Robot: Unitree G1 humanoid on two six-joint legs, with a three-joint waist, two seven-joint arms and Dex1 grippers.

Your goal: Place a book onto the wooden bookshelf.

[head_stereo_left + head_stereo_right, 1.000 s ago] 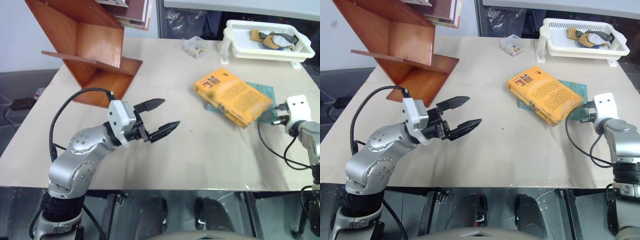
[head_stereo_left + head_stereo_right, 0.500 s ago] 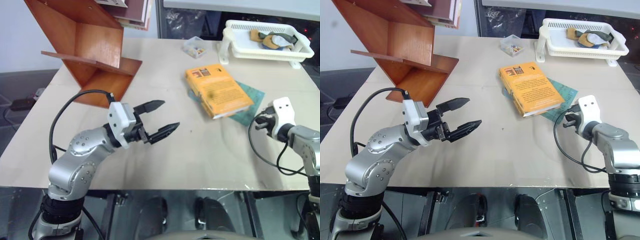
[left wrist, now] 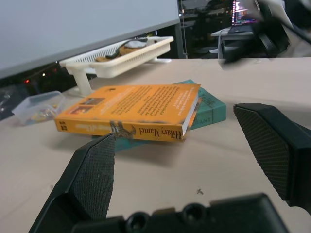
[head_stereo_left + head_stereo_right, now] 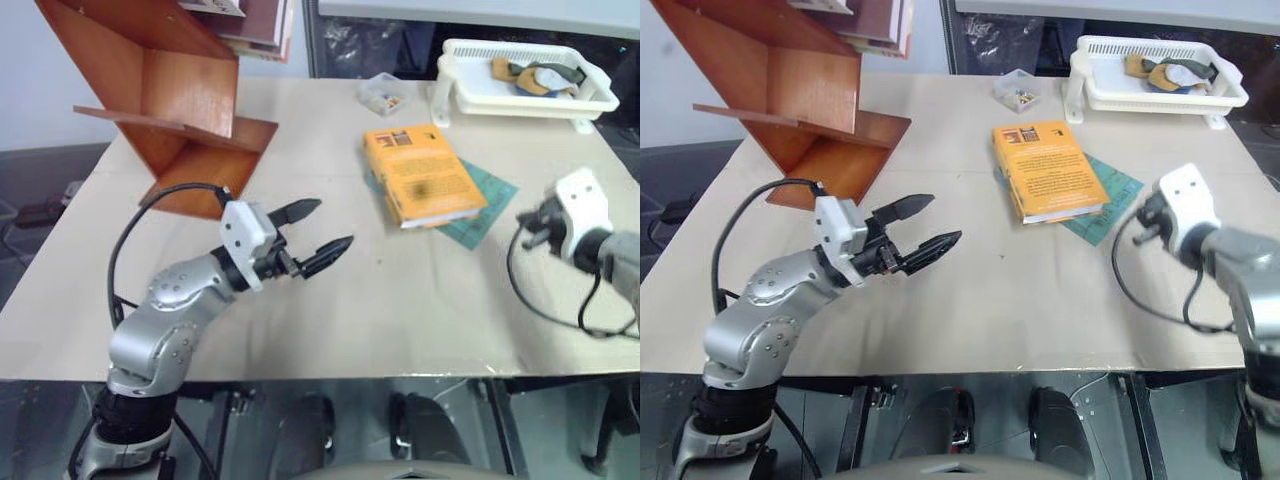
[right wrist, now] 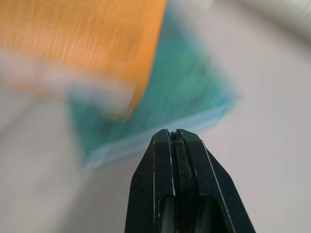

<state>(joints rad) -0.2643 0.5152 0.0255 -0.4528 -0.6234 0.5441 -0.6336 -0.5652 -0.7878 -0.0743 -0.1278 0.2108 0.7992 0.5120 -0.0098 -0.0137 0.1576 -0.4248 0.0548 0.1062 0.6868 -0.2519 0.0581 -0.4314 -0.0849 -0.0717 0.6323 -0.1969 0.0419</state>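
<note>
The orange paperback [image 4: 421,175] lies flat on a teal book [image 4: 478,202], mid-table, long axis running away from the robot. The closed, empty right gripper [image 5: 175,141] is nearer; the left gripper [image 4: 312,238] gapes.

1. The book [image 4: 421,175] is a thick orange-yellow paperback with small pictures and dark text on its cover and white page edges. It lies flat, cover up, on the table, unheld.
2. The wooden bookshelf [image 4: 170,95] is large, of polished reddish-brown slanted boards. It stands at the table's far left corner, well apart from the book.
</note>
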